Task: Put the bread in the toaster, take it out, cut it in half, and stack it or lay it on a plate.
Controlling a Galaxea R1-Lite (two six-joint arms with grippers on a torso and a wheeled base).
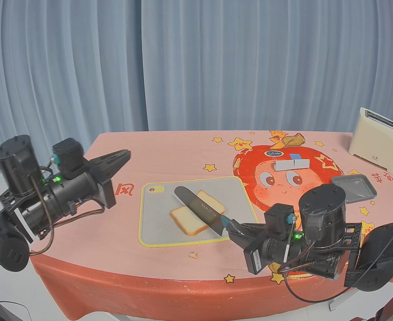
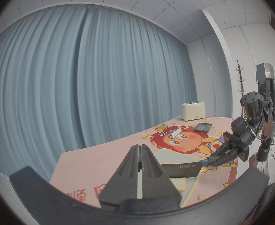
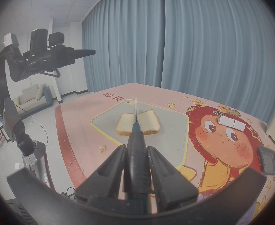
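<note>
The right claw [image 1: 233, 229] clasps the knife [image 1: 200, 208] by its handle. The blade lies between the two bread pieces [image 1: 191, 223] on the cutting board [image 1: 160, 232]. Left of the board, the left claw [image 1: 124, 154] hovers clenched and empty. Far right of the board stand one toaster [image 1: 377, 143] and one tray [image 1: 354, 188]; one crumb [image 1: 193, 255] lies before it.

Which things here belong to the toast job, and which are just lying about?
Job: two pale bread pieces; dark-bladed knife in right gripper; grey yellow-edged cutting board; cream toaster; dark rectangular plate.
Lying about: white paper strips; small crumb.
</note>
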